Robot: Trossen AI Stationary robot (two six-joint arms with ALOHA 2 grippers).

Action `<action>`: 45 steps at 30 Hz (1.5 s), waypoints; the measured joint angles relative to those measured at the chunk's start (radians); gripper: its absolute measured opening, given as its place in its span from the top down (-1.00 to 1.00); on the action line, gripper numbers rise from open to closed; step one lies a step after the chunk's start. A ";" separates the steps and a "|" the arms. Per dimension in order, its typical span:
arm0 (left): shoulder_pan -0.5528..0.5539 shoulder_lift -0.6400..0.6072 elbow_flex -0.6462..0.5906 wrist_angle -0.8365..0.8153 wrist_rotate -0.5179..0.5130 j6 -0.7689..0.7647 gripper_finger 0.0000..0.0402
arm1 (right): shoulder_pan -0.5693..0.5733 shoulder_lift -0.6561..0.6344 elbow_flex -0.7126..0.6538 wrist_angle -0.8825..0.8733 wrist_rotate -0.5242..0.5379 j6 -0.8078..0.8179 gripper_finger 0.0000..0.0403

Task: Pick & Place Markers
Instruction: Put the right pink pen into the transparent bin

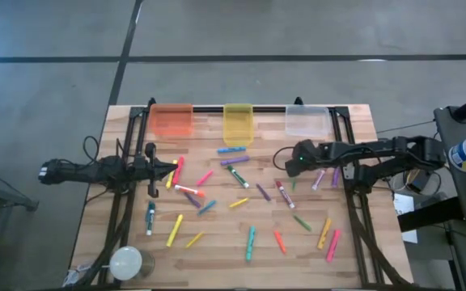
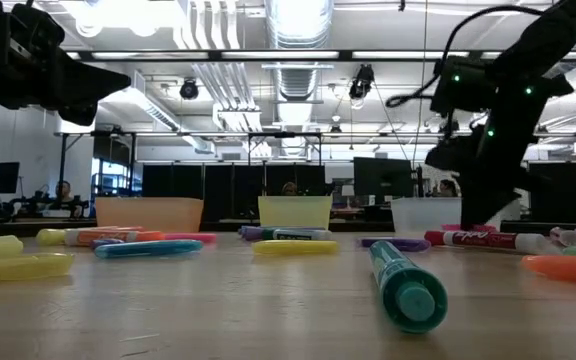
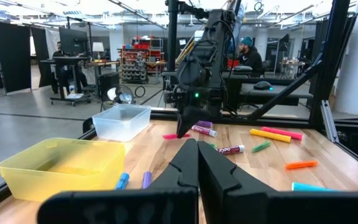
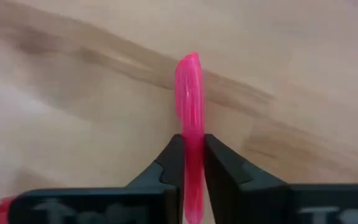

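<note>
Many short markers (image 1: 253, 191) in pink, yellow, green, blue, purple, orange and red lie flat and scattered on the wooden table (image 1: 217, 259). My right gripper (image 4: 191, 155) is low over the table's right middle (image 1: 292, 164) and is shut on a pink marker (image 4: 190, 93). In the high view the gripper hides this marker. My left gripper (image 3: 197, 163) is shut and empty. It hovers high over the markers at the table's left middle (image 1: 171, 171) and also shows at the low view's upper left (image 2: 88, 85). My right gripper pinches the pink marker's two long sides (image 4: 190, 121) between its two fingers (image 4: 169, 163). The fingers come from above and point down, lying across the marker. The marker is level at table height (image 3: 174, 135); whether it is clear of the wood I cannot tell.
Three translucent bins stand along the far edge: orange (image 1: 171, 120), yellow (image 1: 238, 123) and clear (image 1: 307, 120). A white round object (image 1: 125, 263) sits at the near left corner. Dark frame rails (image 1: 354, 218) run along both sides of the table.
</note>
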 joint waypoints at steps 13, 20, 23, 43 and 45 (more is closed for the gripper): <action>0.000 0.000 0.000 0.000 0.000 0.000 1.00 | -0.191 -0.064 0.287 -0.171 0.000 -0.592 0.79; 0.000 0.000 0.000 0.000 0.000 0.000 1.00 | -0.471 0.047 0.418 -0.175 -0.026 -0.991 0.79; 0.000 0.000 0.000 0.000 0.000 0.000 1.00 | -0.561 0.131 0.449 -0.171 -0.059 -1.076 0.79; 0.000 0.000 0.000 0.031 0.000 0.074 1.00 | -0.745 0.530 0.598 -0.188 -0.145 -1.152 0.62; 0.000 0.000 0.000 0.035 0.000 0.069 1.00 | -0.744 0.521 0.597 -0.194 -0.145 -1.126 0.55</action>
